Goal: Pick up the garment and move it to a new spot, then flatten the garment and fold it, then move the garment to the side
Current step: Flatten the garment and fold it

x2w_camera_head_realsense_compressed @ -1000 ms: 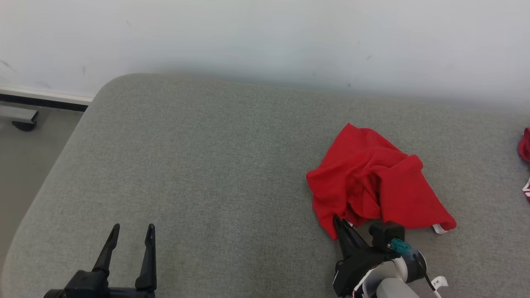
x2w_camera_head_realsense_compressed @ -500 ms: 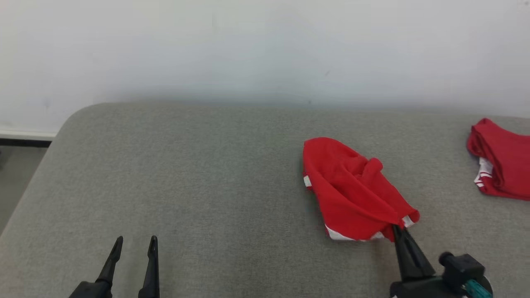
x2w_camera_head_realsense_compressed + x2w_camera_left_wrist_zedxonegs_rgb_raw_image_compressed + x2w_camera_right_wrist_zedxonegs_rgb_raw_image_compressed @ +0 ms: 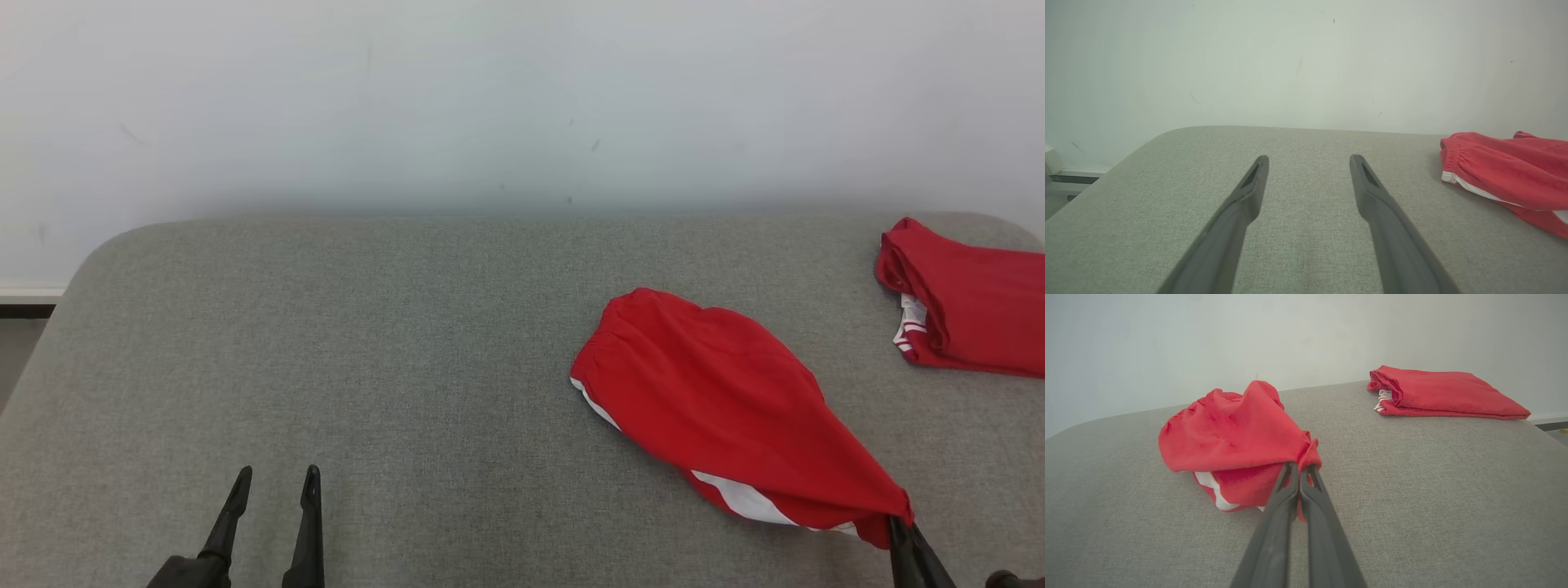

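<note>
my right gripper (image 3: 1301, 470): fingers pressed together, pinching corner of red garment (image 3: 718, 400) on grey pad (image 3: 367, 343) | my left gripper (image 3: 275, 482): fingers spread, empty | folded red cloth (image 3: 967, 306) at pad's right end

I read the grey pad (image 3: 367, 343) as bare over its left and middle, with wide room ahead of my left gripper (image 3: 277, 475), whose fingers are spread. Right of centre the red garment (image 3: 718, 392) lies across the path, its corner pinched in my right gripper (image 3: 1300, 468). A folded red cloth (image 3: 971, 294) takes the far right corner. The wall (image 3: 490, 98) closes the back edge.
</note>
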Robot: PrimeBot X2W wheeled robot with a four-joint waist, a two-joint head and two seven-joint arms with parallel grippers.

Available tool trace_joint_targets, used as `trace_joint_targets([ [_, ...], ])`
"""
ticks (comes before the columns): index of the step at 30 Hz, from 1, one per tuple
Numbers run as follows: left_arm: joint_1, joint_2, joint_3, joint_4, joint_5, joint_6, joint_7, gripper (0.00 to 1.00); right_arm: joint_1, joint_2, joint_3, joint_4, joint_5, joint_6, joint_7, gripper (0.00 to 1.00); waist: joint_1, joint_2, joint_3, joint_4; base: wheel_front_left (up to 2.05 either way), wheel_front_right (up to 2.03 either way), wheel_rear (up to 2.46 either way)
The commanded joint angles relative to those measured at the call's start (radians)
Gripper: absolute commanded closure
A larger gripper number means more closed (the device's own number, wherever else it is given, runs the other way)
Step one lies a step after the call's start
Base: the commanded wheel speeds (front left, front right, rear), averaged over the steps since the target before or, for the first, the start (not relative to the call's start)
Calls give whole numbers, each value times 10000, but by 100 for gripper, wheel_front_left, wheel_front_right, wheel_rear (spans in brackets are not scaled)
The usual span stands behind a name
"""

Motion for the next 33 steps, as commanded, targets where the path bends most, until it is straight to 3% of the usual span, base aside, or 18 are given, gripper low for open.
trace_joint_targets([
  [1, 91, -37, 9, -18, 75, -41, -31, 0, 48, 162, -65, -140, -149, -29, 59, 68, 0, 0, -1, 2, 0, 0, 0],
  [2, 109, -38, 12, -7, 87, -46, -31, 0, 34, 205, -98, -210, -225, -29, 12, 0, 0, 0, -10, 6, 0, 0, 0],
  [17, 174, 149, 134, -27, 136, -65, -31, 0, -709, 737, -136, -1380, -1315, -29, -1173, 0, 0, 0, -188, 110, 0, 0, 0],
  [33, -281, 279, 33, 0, 107, -69, -28, 0, -1047, 1098, 590, -518, -1423, -29, -1687, 0, 0, 0, -44, -126, 0, 0, 0],
])
